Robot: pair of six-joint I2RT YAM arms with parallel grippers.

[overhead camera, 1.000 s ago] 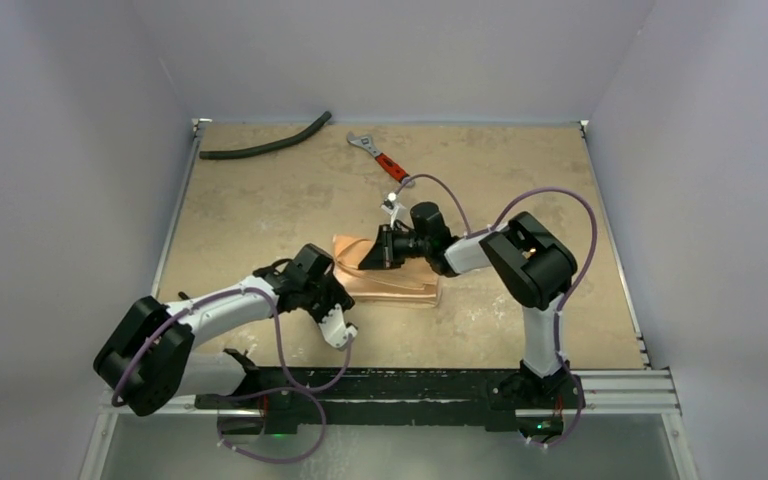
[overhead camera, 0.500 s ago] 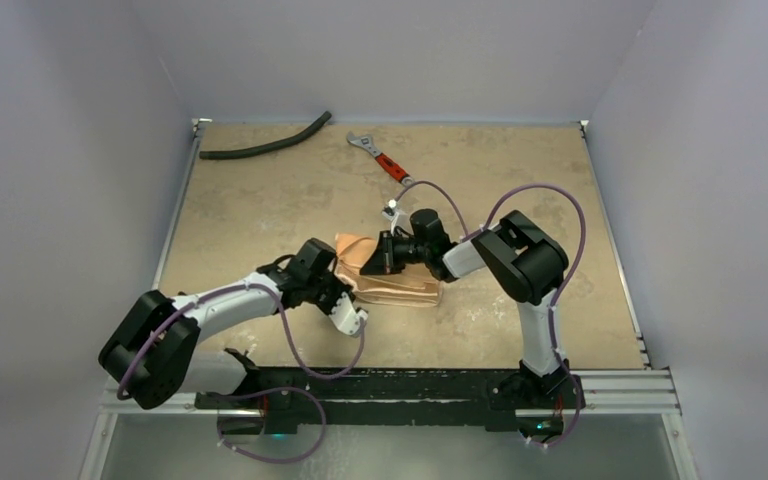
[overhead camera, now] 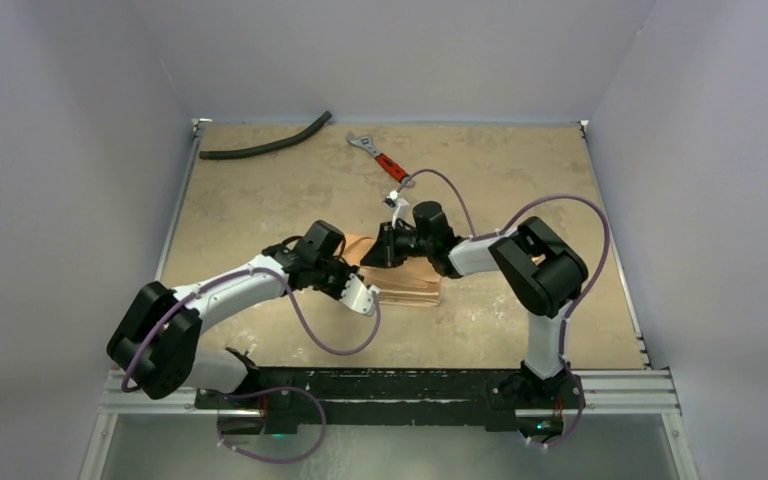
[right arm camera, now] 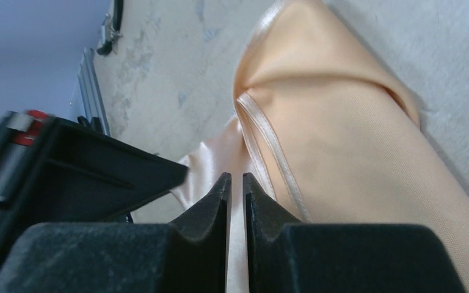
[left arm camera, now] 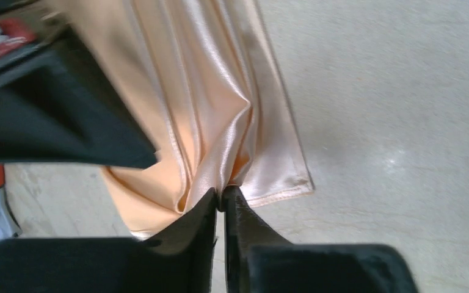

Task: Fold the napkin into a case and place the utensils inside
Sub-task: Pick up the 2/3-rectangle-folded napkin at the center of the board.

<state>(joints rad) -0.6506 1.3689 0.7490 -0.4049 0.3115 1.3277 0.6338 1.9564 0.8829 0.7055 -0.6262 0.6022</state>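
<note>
Left gripper point(left arm camera: 221, 196) pinches a raised fold of the napkin point(left arm camera: 214, 104) by its hem, with bare table point(left arm camera: 391, 122) open beside it. The napkin lies mid-table between the arms. Right gripper point(right arm camera: 236, 183) has its fingers almost together over the cloth; I can't tell if it grips. Only the overhead view shows the wrench point(overhead camera: 378, 156) and hose point(overhead camera: 265, 147) at the far edge

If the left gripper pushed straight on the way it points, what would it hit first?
The peach-orange satin napkin: its fingers pinch a fold now, and more cloth lies straight ahead.

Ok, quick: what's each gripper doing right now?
Left gripper: closed, pinching the napkin.
Right gripper: jaws nearly together over the napkin; grip cannot be told.
</note>
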